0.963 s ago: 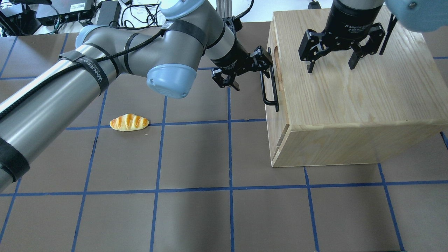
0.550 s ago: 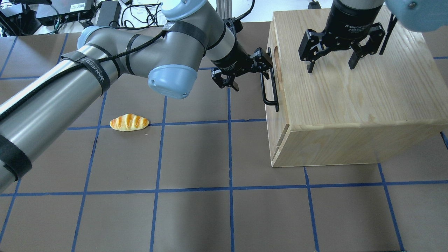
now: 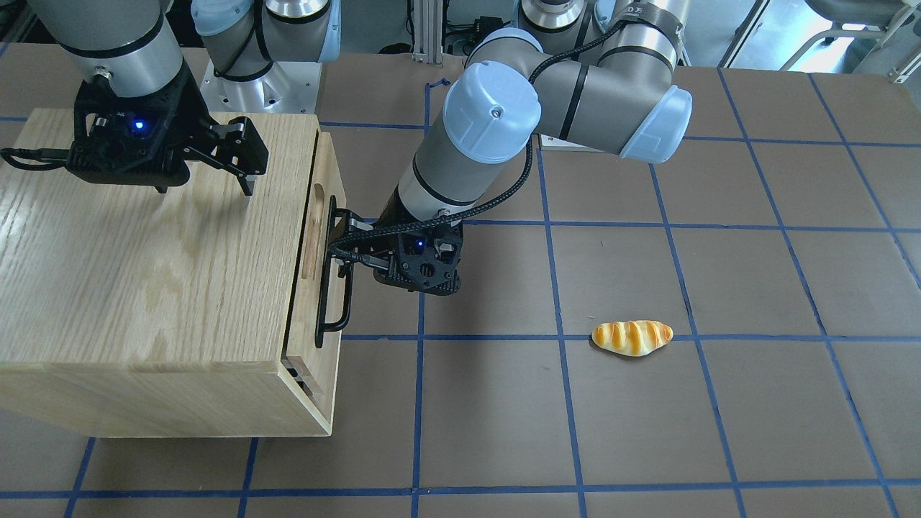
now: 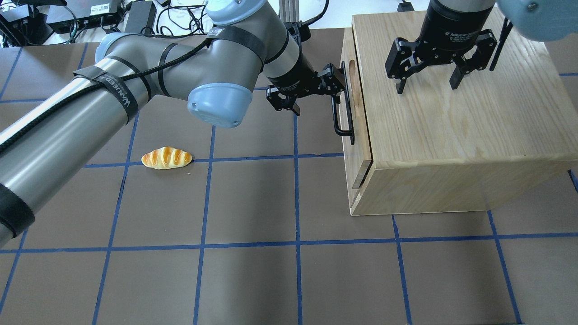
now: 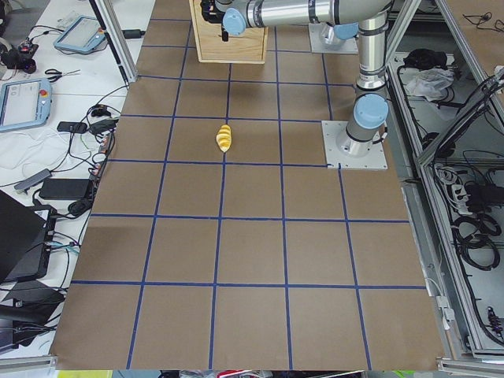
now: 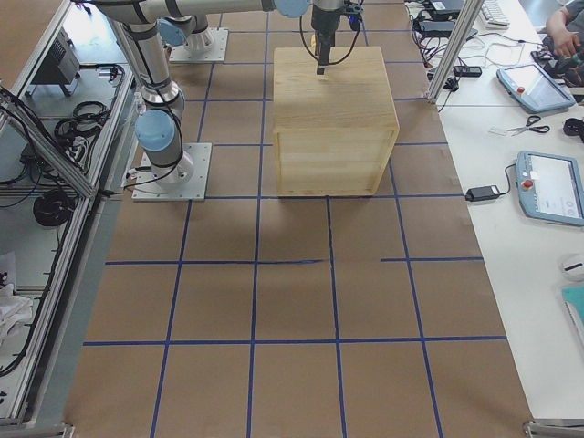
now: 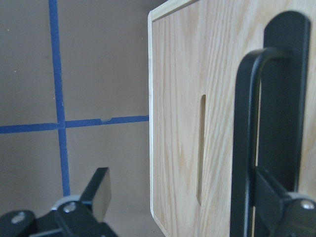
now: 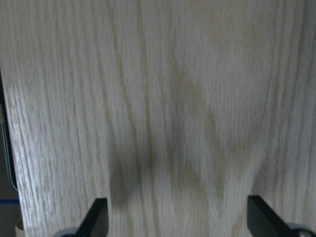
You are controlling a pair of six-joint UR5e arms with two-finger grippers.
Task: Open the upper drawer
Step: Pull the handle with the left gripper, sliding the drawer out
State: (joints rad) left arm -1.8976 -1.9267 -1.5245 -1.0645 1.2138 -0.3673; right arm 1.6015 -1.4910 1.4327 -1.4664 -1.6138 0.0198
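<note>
Hook-grip for pulling: left jaws spread, one finger (image 7: 276, 197) behind the handle (image 4: 337, 118) of the upper drawer (image 3: 306, 316), just proud of the cabinet (image 4: 451, 135); right jaws spread too, hovering above its top.

Brown table (image 4: 253, 280), blue tape grid (image 4: 296, 203); white bench (image 6: 484, 160) w/ pendants (image 6: 550, 187).

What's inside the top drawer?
Nothing inside can be seen. The upper drawer is pulled out only a sliver, so just its front shows. The cabinet covers whatever is inside.
</note>
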